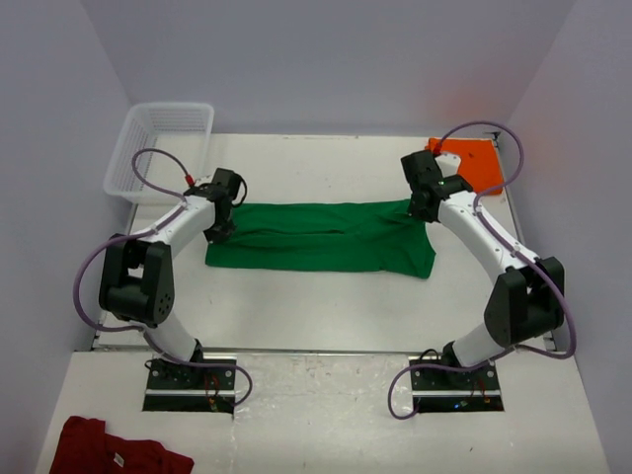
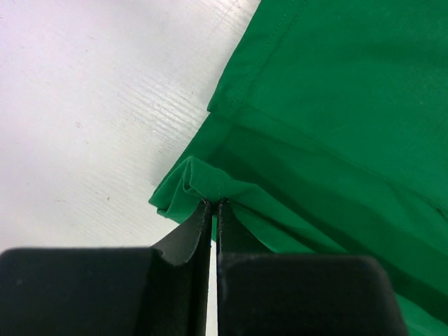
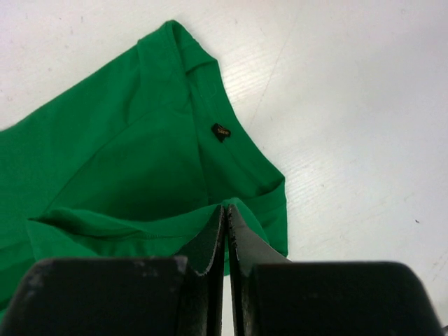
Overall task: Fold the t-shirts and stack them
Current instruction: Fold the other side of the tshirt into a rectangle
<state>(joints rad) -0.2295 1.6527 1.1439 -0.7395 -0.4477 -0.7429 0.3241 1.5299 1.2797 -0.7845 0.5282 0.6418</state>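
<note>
A white table (image 1: 326, 316) fills a pale-walled booth, and the green t-shirt (image 1: 326, 237) lies across its middle as a long band running left to right, already doubled at least once.

The left gripper (image 2: 213, 204) has its jaws pressed together on a bunched corner at the shirt's left end. The right gripper (image 3: 225, 210) pinches a folded edge at the shirt's right end, just short of a small dark label (image 3: 221, 131) near the collar.

The step in hand looks like another lengthwise fold. To do it well, both arms should lift only enough to free the pinched edge. They should then travel in step, so the cloth between them stays lightly taut, and lay that edge square on the opposite one before letting go. Uneven travel would likely skew the band or drag it across the table.

How many layers each grip holds cannot be told, and the sleeves are lost within the folds. The orange t-shirt (image 1: 484, 163) lies beyond the green shirt's right end, partly behind the right arm and its cable, so whether it is folded is unclear. A white mesh basket (image 1: 128, 148) stands beyond the left end. A dark red garment (image 1: 109, 449), well nearer than the green shirt, is cut off by the frame.
</note>
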